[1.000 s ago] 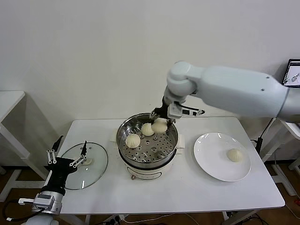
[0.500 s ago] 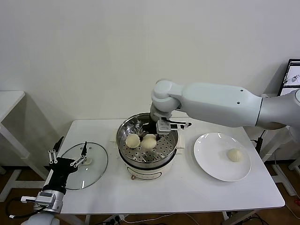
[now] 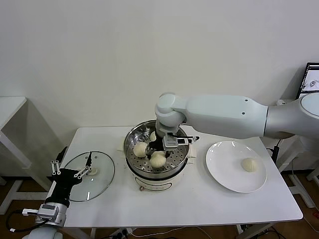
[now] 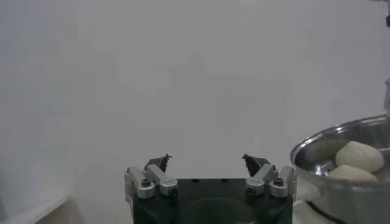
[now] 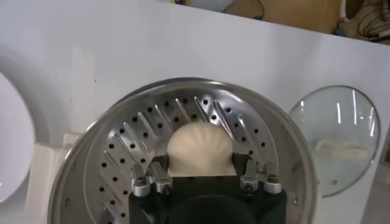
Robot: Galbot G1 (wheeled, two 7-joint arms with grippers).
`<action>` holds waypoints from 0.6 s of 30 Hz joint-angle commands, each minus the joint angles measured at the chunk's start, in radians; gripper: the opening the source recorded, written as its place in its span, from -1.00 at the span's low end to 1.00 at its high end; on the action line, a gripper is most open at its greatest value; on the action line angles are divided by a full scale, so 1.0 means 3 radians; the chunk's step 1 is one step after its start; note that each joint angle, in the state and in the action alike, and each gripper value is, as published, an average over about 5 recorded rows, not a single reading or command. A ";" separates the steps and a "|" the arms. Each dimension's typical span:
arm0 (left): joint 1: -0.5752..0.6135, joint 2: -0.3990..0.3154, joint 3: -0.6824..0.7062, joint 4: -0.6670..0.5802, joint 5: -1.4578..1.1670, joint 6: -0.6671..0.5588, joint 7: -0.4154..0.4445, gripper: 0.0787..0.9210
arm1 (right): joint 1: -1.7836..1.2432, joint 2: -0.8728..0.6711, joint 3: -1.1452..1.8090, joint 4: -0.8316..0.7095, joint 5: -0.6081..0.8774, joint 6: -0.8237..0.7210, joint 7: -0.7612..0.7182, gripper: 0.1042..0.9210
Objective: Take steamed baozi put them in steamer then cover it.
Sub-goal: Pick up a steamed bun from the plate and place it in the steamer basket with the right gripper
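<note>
Right gripper [image 5: 201, 176] is gripping a cream-white pleated bun [image 5: 199, 148] over the shiny perforated steel steamer [image 3: 133, 134]; releasing low would be avoiding rolling.

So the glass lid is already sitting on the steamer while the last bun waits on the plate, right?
Not quite. The head view shows the glass lid lying on the table left of the steamer, which is uncovered. One bun does wait on the plate.

Plain white wall [image 3: 99, 59], white table [image 3: 199, 199] – second table [image 3: 10, 107] at far left
</note>
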 commanded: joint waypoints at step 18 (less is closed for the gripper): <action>-0.0004 -0.0008 -0.0040 0.0026 -0.0011 -0.0012 0.0014 0.77 | -0.0162 0.0147 -0.0010 -0.0127 0.0058 -0.0063 -0.0112 0.66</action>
